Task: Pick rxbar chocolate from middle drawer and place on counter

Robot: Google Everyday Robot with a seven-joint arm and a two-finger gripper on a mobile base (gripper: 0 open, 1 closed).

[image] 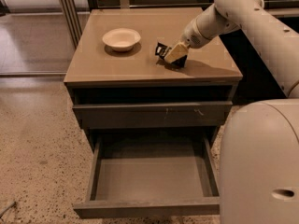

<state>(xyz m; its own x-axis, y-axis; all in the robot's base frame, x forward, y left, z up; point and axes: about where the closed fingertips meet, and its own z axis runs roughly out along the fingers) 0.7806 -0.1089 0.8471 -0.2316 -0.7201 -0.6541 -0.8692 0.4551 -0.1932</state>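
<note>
The rxbar chocolate (161, 49), a small black-wrapped bar, sticks out to the left of my gripper (172, 55). The gripper is shut on it and holds it tilted, just above or touching the tan counter (140, 64) right of centre. The white arm reaches in from the upper right. The middle drawer (152, 174) is pulled wide open below, and its flat grey inside holds nothing.
A white bowl (121, 38) stands on the counter's left half, apart from the gripper. A shut grey drawer front with pale scratches (149, 114) lies above the open drawer. My white base (261, 162) fills the lower right. Speckled floor lies to the left.
</note>
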